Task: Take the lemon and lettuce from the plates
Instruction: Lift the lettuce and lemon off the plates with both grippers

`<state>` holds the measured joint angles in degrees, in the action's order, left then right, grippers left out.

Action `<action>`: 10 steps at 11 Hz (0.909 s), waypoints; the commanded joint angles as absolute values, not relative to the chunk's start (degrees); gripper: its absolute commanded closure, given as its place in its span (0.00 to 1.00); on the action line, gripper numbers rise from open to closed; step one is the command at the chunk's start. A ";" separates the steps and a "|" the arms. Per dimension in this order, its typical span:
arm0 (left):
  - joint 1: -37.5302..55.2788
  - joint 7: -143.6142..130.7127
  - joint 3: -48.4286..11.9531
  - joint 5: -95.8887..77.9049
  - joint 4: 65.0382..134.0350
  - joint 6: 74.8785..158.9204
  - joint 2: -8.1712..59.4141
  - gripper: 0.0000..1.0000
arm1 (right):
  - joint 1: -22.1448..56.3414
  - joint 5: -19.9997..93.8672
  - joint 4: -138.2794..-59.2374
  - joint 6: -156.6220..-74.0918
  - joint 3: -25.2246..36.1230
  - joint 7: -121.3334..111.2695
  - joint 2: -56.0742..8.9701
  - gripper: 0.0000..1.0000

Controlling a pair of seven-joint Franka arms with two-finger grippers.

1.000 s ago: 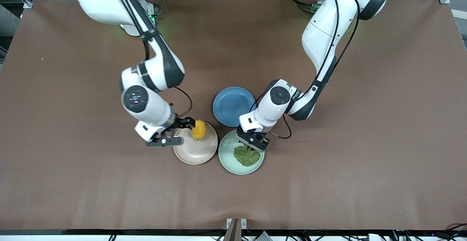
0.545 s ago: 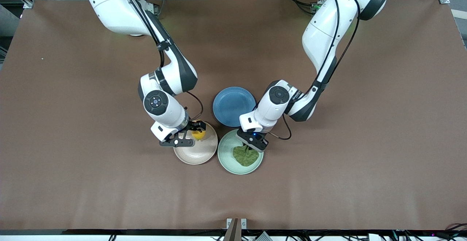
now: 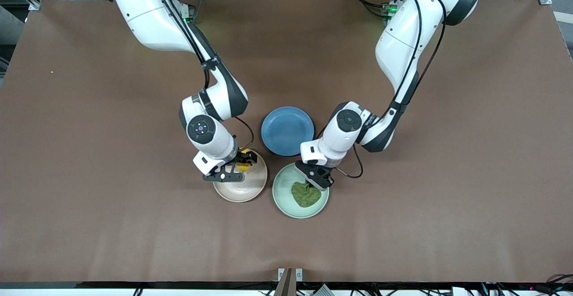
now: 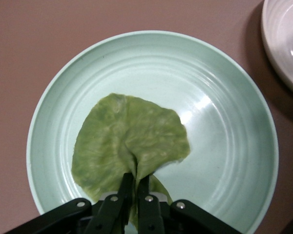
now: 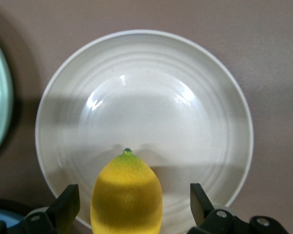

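Note:
The lemon [image 3: 244,167] [image 5: 127,195] rests on the pale beige plate [image 3: 239,190] [image 5: 151,112], at its rim farthest from the front camera. My right gripper [image 3: 237,169] [image 5: 133,202] is open, one finger on each side of the lemon with gaps showing. The lettuce [image 3: 306,194] [image 4: 129,146] lies bunched on the mint green plate [image 3: 284,193] [image 4: 234,122]. My left gripper [image 3: 318,181] [image 4: 136,183] is shut on a pinched fold at the leaf's edge.
A blue plate [image 3: 287,130] holding nothing sits farther from the front camera, touching distance from both other plates and between the two wrists. The two task plates lie side by side, almost touching. Bare brown table [image 3: 403,224] surrounds them.
My left gripper closed on the lettuce, crumpling it, and the mint plate slid slightly toward the left arm's end. My right gripper moved in until its open fingers flank the lemon.

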<state>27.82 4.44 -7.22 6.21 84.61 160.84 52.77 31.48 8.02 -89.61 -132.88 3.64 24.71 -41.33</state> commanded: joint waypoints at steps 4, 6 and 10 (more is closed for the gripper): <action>28.04 5.54 -6.59 6.95 84.46 158.92 52.21 1.00 | 33.57 8.17 -89.73 -134.30 4.48 25.84 -43.42 0.00; 27.95 4.58 -6.85 6.33 84.20 154.01 50.37 1.00 | 33.57 8.17 -90.70 -136.39 4.39 25.84 -43.94 0.00; 27.33 1.41 -7.12 4.58 83.85 140.67 44.14 1.00 | 33.66 8.09 -90.97 -137.63 4.39 25.84 -45.00 0.00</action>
<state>27.69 2.57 -7.10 6.14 82.80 148.65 49.15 32.87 8.00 -90.83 -136.21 3.79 24.81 -44.42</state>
